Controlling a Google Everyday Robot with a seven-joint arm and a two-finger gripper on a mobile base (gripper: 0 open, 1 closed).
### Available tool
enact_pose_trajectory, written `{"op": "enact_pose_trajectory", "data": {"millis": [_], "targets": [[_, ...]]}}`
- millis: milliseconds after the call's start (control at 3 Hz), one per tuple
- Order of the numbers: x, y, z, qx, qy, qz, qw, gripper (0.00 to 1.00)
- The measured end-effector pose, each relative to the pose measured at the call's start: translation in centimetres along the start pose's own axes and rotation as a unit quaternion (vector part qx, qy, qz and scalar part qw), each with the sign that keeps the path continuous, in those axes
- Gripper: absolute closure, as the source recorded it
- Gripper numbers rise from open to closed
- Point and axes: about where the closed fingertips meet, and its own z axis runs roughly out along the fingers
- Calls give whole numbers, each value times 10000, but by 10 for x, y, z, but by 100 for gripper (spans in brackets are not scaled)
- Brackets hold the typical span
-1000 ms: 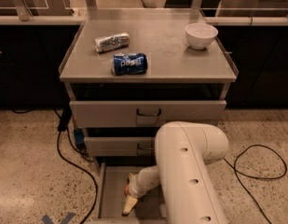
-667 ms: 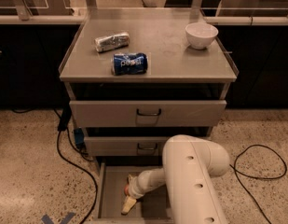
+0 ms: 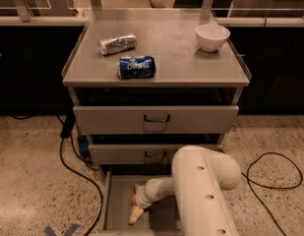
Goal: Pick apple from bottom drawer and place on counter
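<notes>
Looking down at the cabinet, we see the bottom drawer (image 3: 116, 200) pulled out, and the arm (image 3: 203, 186) bends from the lower right down into it. The gripper (image 3: 135, 214) hangs low inside this drawer, nearer its left wall than its right, with a pale tip pointing down at the grey bottom. It is spread, but whether it is closed on anything we cannot tell. The apple (image 3: 134, 199) shows only as a small orange-red patch in the drawer, right against the upper part of the gripper; we cannot tell whether the two touch.

On the counter (image 3: 181, 63) a blue can (image 3: 136, 67) lies on its side near the front edge. A silver can (image 3: 118, 44) lies just behind it, toward the left. A white bowl (image 3: 212, 36) stands upright near the back right corner, well apart from both.

We find the top drawer (image 3: 112, 119) and the middle drawer (image 3: 117, 154) both shut, each with a dark handle. A black cable (image 3: 77, 173) runs over the speckled floor (image 3: 28, 181) left of the cabinet, and another loops at the right
</notes>
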Motion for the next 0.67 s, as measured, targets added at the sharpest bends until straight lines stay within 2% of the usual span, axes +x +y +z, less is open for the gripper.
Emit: {"op": "enact_pose_trajectory", "data": {"millis": [333, 667], "targets": [[3, -10, 14, -61, 13, -18, 10000, 0], [2, -14, 14, -37, 14, -16, 10000, 27]]}}
